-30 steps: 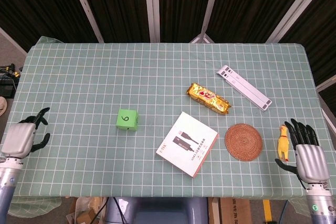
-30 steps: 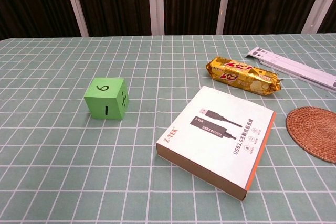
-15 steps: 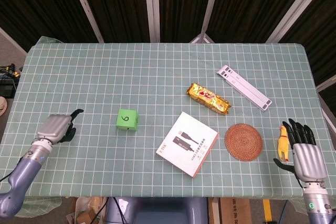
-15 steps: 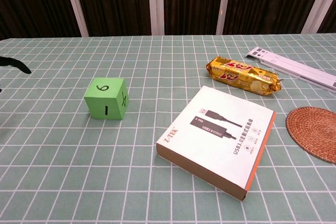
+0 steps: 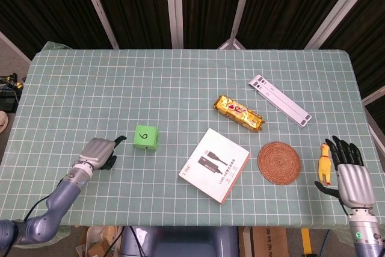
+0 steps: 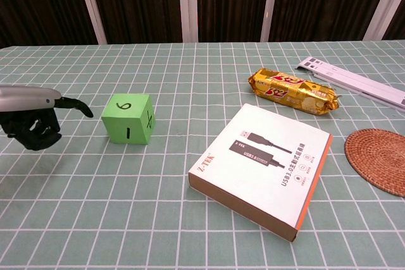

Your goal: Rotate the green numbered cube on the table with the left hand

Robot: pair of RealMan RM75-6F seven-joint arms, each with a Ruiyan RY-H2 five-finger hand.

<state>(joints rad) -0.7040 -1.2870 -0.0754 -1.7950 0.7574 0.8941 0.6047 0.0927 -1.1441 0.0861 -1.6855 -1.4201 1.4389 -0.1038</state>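
The green numbered cube [image 5: 145,137] [image 6: 128,118] sits on the checked tablecloth left of centre, a 6 on top and a 1 on its near face. My left hand [image 5: 99,151] [image 6: 33,115] is just left of the cube and apart from it. One fingertip reaches toward the cube, the other fingers curl under the palm, and it holds nothing. My right hand [image 5: 352,176] rests at the table's right front edge with fingers spread and nothing in it; the chest view does not show it.
A white USB cable box [image 5: 215,164] [image 6: 261,169] lies right of the cube. A gold snack bar [image 5: 239,113] [image 6: 292,91], a round woven coaster [image 5: 279,162] [image 6: 380,159], a white stand [image 5: 280,100] [image 6: 354,81] and a yellow rubber chicken [image 5: 324,163] lie further right.
My left hand has travelled right across the table from the left edge to just beside the cube. The cube and my right hand have stayed put.
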